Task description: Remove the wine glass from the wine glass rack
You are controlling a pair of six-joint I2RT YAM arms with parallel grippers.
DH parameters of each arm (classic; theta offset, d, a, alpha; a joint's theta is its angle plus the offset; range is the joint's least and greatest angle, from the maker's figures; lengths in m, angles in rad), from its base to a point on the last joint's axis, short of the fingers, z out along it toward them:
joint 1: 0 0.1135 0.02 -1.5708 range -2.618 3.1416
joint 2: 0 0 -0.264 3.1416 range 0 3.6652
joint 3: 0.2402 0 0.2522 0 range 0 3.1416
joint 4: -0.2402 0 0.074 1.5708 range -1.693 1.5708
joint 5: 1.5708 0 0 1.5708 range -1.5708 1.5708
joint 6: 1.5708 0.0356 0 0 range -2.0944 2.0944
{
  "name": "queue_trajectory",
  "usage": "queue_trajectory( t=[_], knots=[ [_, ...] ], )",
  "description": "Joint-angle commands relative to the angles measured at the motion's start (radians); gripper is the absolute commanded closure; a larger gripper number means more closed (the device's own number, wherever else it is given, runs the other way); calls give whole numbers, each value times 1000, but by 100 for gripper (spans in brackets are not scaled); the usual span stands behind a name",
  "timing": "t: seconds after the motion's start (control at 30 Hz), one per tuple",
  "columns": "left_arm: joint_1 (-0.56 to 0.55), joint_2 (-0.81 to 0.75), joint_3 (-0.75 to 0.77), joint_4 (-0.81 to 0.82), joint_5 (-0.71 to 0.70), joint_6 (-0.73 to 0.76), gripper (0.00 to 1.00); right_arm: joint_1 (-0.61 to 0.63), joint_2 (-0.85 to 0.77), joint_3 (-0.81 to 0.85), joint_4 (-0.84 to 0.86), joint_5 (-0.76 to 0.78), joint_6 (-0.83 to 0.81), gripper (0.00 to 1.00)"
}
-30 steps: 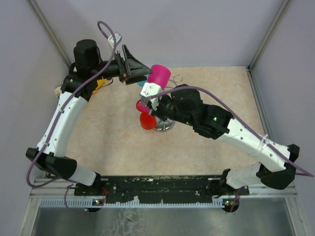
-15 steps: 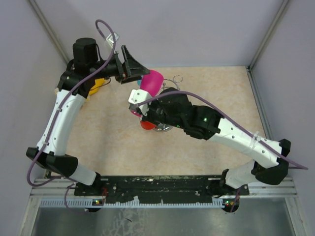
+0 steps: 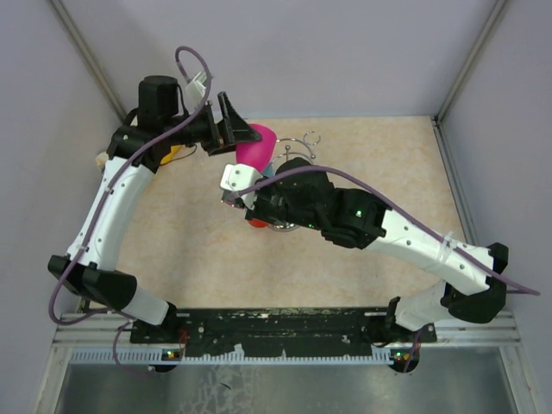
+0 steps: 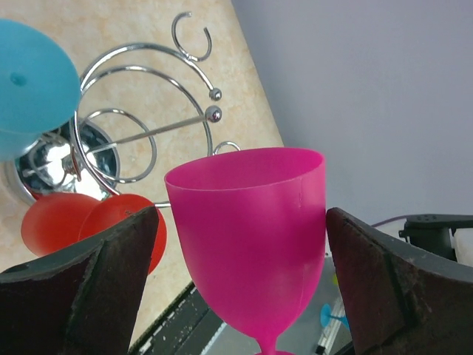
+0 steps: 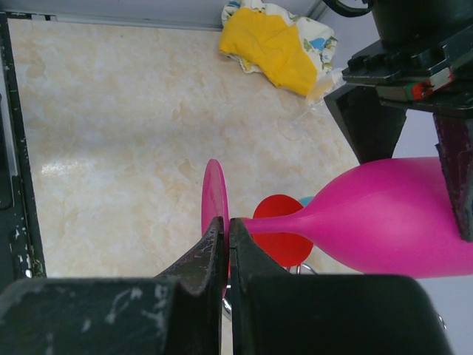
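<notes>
Extends left arm (image 3: 112, 207) up left side of desk (image 5: 111, 133), wrist turned inward; stretches right arm (image 3: 405, 233) diagonally to centre. Flanks bowl of wine glass (image 5: 384, 214) with spread left end effector (image 4: 242, 214); cannot tell whether gripping. Clenches right end effector (image 5: 227, 225) on flat foot (image 5: 213, 196). Holds wine glass sideways in air, off rack (image 4: 144, 111), just beside it. Smooth, glossy magenta bowl; shiny chrome wire rack with curled loops, ball-tipped rods, round mirrored base.

Wine glass rack (image 4: 46, 161) stands on the counter (image 3: 388, 172) mid-way, nearer the far edge, wine glass (image 3: 257, 147) raised at its left, cloth (image 5: 277, 44) in the far-left corner.
</notes>
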Motion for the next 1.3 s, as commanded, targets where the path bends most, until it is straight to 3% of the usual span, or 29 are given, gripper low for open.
queue_trajectory(
  t=[0.0,0.27,0.37,0.6,0.7,0.77,0.8,0.87,1.0,1.27],
  knots=[
    [-2,-14,-54,15,69,-2,0,15,-11,56,83,12,-28,100],
    [-16,-32,-73,41,92,-17,1,16,-5,58,95,10,-39,100],
    [-16,-35,-72,43,105,-13,6,15,0,58,101,11,-38,100],
    [-16,-55,-69,28,36,17,12,15,11,54,103,56,-25,98],
    [-16,-66,-67,23,-8,27,12,16,2,33,125,88,-18,57],
    [-15,-75,-62,15,-40,37,12,16,-14,10,153,113,-13,18],
    [-14,-78,-56,5,-59,45,12,15,-27,-4,169,128,-9,6],
    [-11,-88,-39,-17,-118,65,13,15,-49,-28,195,166,10,1],
    [-3,-122,-4,-64,-277,107,11,16,-96,-56,198,218,47,1],
    [8,-176,63,-131,-460,169,10,14,-190,-109,217,281,100,1]
  ],
)
